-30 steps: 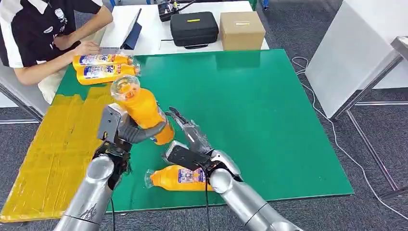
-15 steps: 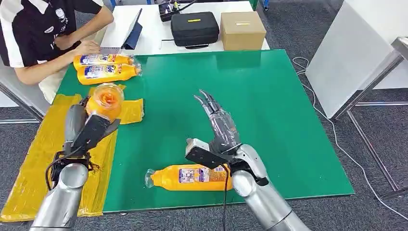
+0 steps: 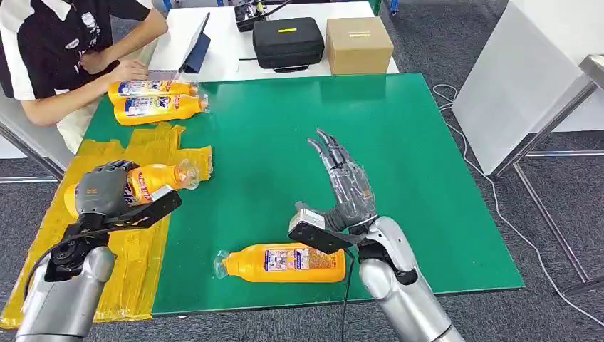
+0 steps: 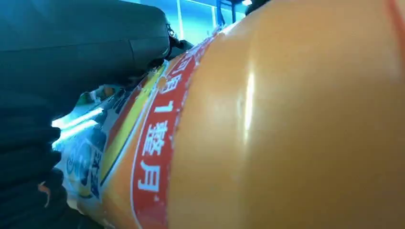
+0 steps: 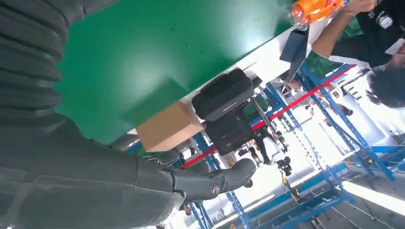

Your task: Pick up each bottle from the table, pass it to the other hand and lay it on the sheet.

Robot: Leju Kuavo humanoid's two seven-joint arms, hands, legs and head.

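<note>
So in the last half second the left hand (image 3: 105, 191) had swung its bottle (image 3: 153, 180) down from upright to lying over the yellow sheet (image 3: 57, 242), cap pointing toward the green table (image 3: 399, 142). The fingers were wrapped around the bottle's body, and the left wrist view was basically all orange bottle pressed up against the hand. Couldn't quite tell whether it was actually resting on the sheet or just above it.

The right hand (image 3: 342, 187) had drifted a bit further right, holding nothing, fingers straight and apart above the table.

Progress-wise: this bottle still had to be released onto the sheet. One more bottle (image 3: 281, 262) lay at the near edge just beside the right wrist, and two more (image 3: 153, 100) sat at the far left corner near a person's arm (image 3: 85, 78). So most of the job was left.
</note>
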